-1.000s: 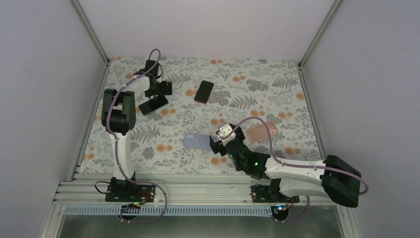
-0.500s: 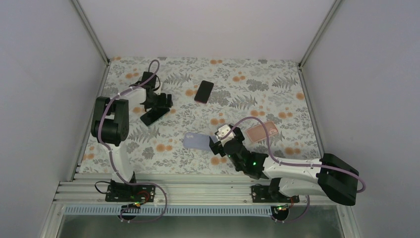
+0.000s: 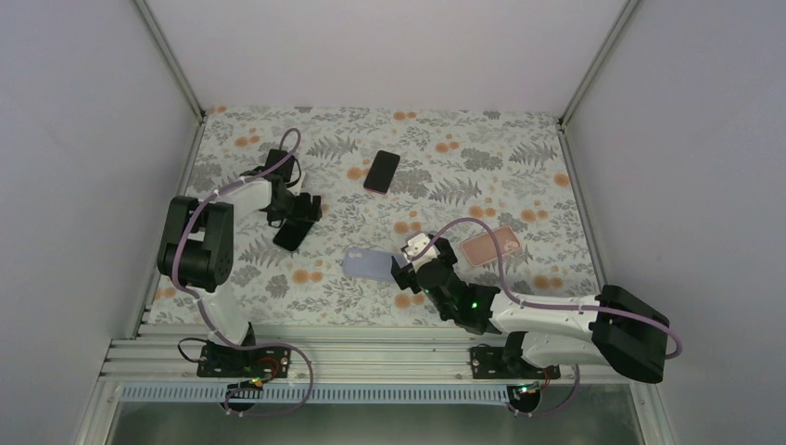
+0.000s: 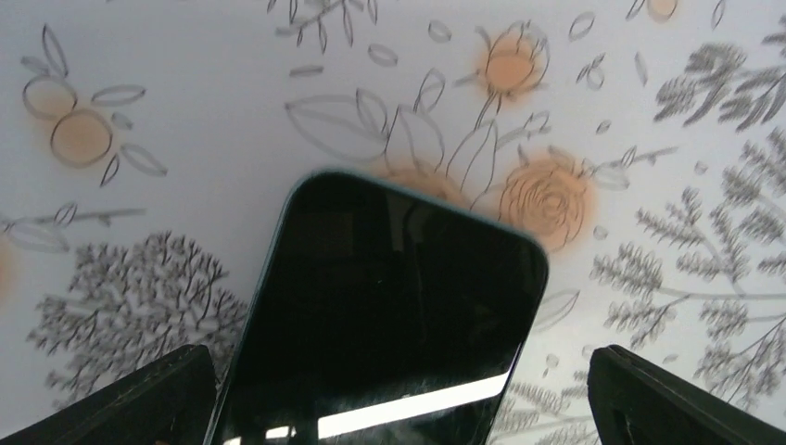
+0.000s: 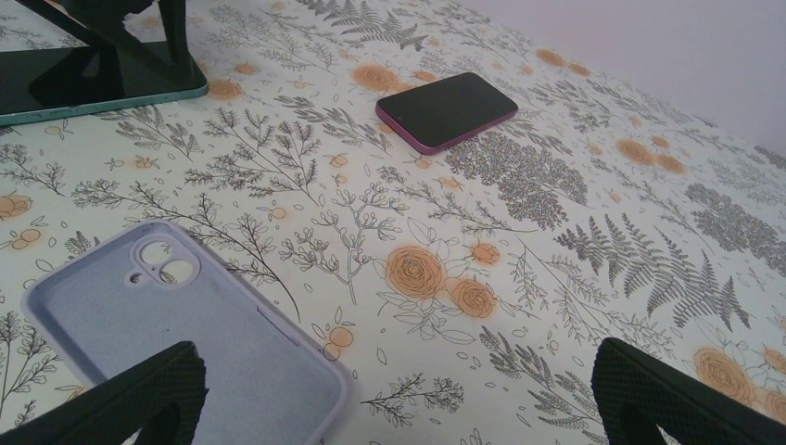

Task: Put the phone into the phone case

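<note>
Glossy black glass on teal-edged phone [image 4: 389,306], matt lilac phone case [image 5: 185,343] lower left, smooth printed table cover [image 5: 575,195]

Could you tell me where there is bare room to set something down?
Bare: far right, between the pink-edged phone, the peach case and the wall; also near left, beside the lilac case. Crowded: around the right hand, between both cases.

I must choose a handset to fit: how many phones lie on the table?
2. A teal-edged phone lies between the open fingers of the left gripper; a pink-edged phone lies farther back, near the middle. None looks hidden.
</note>
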Robot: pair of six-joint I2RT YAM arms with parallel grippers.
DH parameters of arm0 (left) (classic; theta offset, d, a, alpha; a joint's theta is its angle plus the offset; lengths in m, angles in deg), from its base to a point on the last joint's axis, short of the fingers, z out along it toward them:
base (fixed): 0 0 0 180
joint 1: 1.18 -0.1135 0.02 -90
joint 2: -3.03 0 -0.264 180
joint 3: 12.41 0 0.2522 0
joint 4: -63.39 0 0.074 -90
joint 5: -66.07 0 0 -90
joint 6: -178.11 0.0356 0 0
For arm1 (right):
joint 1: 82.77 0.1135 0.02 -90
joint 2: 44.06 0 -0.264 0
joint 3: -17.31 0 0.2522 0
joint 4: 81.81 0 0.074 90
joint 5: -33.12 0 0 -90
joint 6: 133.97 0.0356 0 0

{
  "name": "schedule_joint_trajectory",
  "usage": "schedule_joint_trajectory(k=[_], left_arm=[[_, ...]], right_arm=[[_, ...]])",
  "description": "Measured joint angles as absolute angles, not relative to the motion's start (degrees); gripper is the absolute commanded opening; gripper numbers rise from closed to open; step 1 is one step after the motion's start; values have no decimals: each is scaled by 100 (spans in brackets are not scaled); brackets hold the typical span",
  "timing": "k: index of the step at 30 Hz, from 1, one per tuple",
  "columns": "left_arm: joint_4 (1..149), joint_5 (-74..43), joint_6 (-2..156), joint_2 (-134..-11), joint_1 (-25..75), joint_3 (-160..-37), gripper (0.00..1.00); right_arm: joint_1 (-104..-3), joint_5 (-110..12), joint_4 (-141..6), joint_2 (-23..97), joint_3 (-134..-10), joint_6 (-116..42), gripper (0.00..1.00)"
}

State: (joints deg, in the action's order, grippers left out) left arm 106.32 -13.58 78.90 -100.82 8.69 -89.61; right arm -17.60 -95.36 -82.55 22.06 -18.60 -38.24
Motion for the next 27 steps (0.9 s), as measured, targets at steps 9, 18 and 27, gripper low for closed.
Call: schedule_joint_trajectory(k=[9, 18, 27], left_arm=[[11524, -2016, 8244, -9853, 952, -8957, 100], [11762, -2165, 8391, -9783, 1103, -8721, 100], [11814, -2097, 8478, -9809, 1289, -8701, 100]], right_arm=[[-1760, -9534, -8214, 2187, -1871, -3789, 99], [-1760, -9534, -8198, 2064, -1871, -3741, 99], [-1760, -9534, -8170, 2062, -1871, -3699, 99]])
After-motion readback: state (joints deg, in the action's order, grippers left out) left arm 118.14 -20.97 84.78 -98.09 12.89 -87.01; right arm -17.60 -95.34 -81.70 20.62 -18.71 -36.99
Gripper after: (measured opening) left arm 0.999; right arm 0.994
